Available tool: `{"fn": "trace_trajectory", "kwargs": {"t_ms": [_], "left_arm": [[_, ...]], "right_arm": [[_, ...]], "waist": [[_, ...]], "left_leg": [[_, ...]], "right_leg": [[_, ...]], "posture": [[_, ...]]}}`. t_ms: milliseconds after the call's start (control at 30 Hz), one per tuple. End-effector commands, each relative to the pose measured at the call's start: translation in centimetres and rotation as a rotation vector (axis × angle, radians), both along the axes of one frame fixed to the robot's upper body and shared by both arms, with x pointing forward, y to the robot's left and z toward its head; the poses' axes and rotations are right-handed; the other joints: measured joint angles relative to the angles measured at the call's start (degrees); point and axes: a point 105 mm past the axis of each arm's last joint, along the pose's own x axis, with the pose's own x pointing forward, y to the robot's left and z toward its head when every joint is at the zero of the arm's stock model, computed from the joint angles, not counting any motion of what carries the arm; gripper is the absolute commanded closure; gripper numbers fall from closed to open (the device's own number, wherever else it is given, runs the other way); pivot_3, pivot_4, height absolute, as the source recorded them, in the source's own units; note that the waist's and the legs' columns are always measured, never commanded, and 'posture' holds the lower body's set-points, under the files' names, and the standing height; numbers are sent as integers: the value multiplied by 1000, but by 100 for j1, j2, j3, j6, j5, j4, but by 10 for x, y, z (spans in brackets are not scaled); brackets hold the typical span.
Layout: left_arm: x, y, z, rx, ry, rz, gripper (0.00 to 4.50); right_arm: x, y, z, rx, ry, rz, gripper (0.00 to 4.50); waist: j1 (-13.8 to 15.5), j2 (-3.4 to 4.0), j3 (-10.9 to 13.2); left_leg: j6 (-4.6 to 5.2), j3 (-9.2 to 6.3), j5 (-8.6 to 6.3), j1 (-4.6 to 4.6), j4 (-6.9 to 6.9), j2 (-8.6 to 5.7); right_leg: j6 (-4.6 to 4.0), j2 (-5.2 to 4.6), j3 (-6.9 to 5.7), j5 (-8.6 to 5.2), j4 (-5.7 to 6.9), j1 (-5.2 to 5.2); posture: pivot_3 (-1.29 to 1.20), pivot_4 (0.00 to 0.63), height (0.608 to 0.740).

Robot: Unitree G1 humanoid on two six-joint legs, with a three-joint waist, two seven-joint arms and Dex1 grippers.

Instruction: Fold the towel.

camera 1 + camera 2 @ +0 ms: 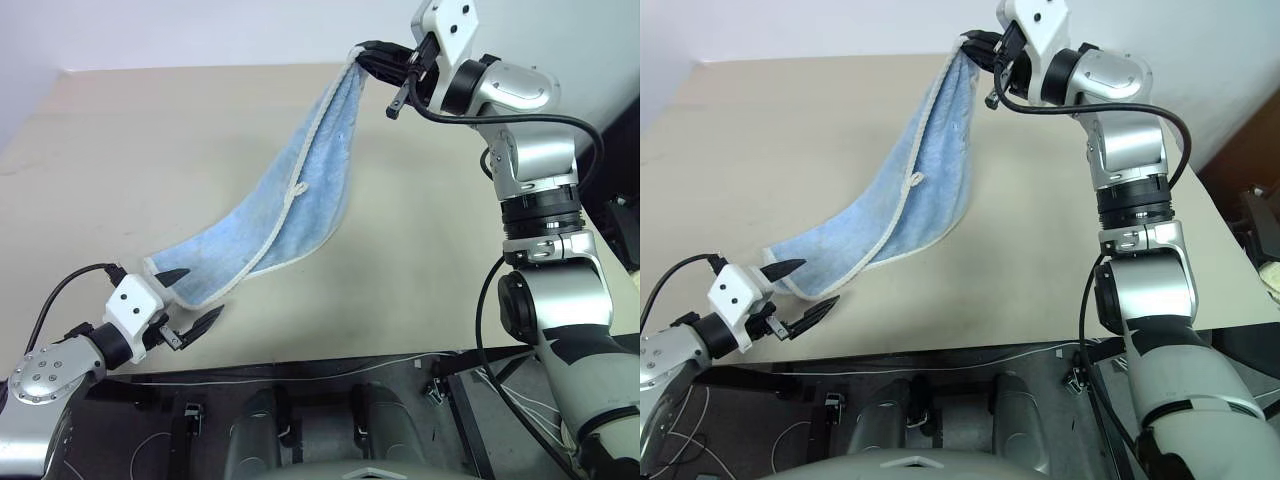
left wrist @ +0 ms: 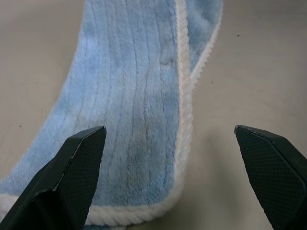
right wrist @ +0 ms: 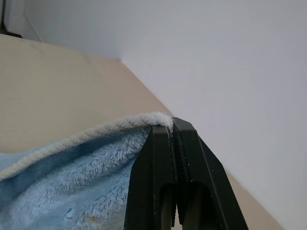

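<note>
1. One light blue, white-bordered fluffy towel [image 1: 285,205], hanging from far table [image 1: 120,150] edge height down to near-left corner.
2. Right gripper [image 1: 372,60] clenched on upper corner.
3. Left gripper [image 1: 192,298] spread wide, straddling lower end, apart.

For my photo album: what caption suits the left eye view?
Right gripper lifts the towel by one corner while the open left gripper waits at its low end.

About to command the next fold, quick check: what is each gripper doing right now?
Left gripper: open, holding nothing, at the towel's low end on the table.
Right gripper: closed on the towel's raised corner.
</note>
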Motion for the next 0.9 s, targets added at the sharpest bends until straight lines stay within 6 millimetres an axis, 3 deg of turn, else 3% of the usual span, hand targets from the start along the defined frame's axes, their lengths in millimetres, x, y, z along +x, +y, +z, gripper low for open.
{"fn": "trace_trajectory", "kwargs": {"t_ms": [33, 200, 500, 733, 833, 900], "left_arm": [[6, 7, 1, 28, -32, 17, 0], [9, 17, -16, 92, -3, 0, 0], [12, 19, -12, 64, -6, -55, 0], [11, 33, -22, 156, 60, -102, 0], [9, 38, -25, 200, 74, -123, 525], [8, 41, -27, 221, 77, -129, 1146]], "right_arm": [[-10, 2, 18, 31, -60, 14, 4477], [-11, -1, 16, 39, -55, 1, 4477], [-10, -4, 13, 47, -49, -22, 4477], [-11, -8, 12, 59, -48, -42, 4477], [-11, -9, 11, 61, -47, -46, 4500], [-11, -9, 10, 64, -45, -45, 4500]], "waist": [[-2, 0, 0], [-12, -1, 0], [-9, -1, 0], [-22, -1, -1], [-27, -1, -1], [-31, -1, -1]], "left_leg": [[-1, 2, 1, 0, -5, 0], [-28, 30, 17, 2, -31, -3], [-30, 46, 19, 4, -35, -9], [-31, 49, 19, 8, -35, -8], [-31, 53, 20, 10, -35, -6], [-31, 54, 20, 13, -35, -5]], "right_leg": [[0, -1, 0, 0, 0, -4], [1, -24, -6, 1, -6, -15], [-1, -52, -28, 4, -5, -33], [-2, -52, -30, 5, 1, -35], [-2, -52, -31, 5, 4, -37], [-2, -52, -32, 5, 7, -39]], "posture": [[0, 150, 692], [0, 150, 692], [0, 150, 692], [0, 150, 692], [0, 150, 692], [0, 150, 692]]}}
